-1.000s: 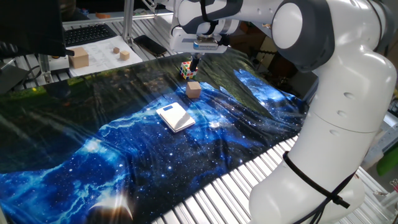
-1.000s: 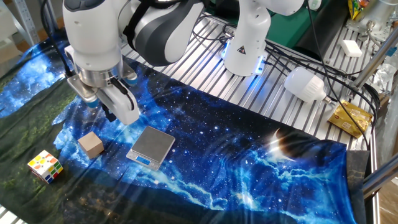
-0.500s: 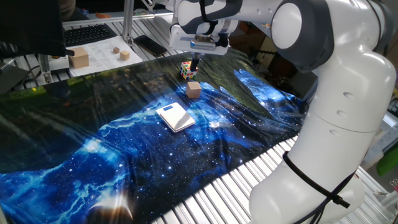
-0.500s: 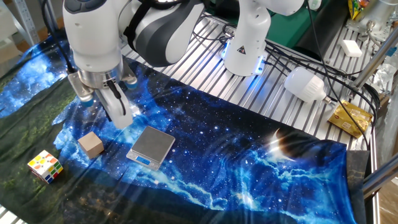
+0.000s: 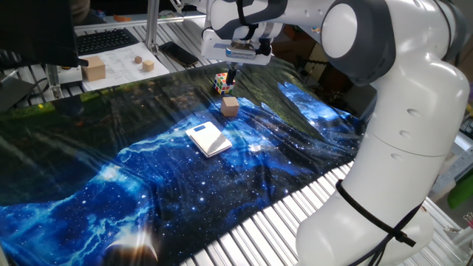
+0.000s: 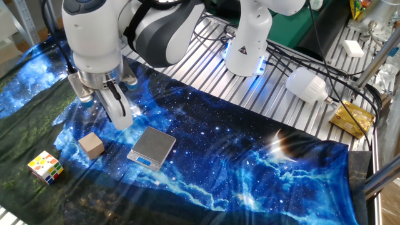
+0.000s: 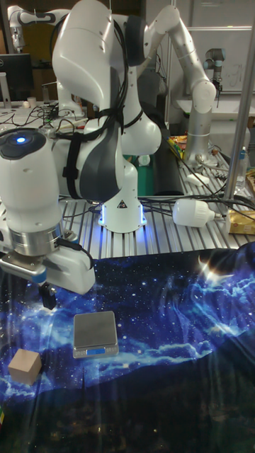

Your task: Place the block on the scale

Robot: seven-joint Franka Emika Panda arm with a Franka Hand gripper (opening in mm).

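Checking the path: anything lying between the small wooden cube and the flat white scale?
Nothing; only bare starry cloth separates the small wooden cube and flat white scale, clearest in the other fixed view.

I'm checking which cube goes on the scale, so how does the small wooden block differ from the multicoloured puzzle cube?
The wooden block is plain light brown; the puzzle cube has coloured stickers in a grid. The block lies nearer the scale; the puzzle cube lies farther out. Both rest on the starry cloth, ungripped.

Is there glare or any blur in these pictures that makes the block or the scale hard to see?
One fixed view: the scale looks pale from reflected light, yet its edges stay clear; the block is sharp. The other fixed view: the scale shows a dull grey top with little glare, and the hand is slightly soft. Tall fixed view: darker overall, and bright sheen streaks lie on the cloth.
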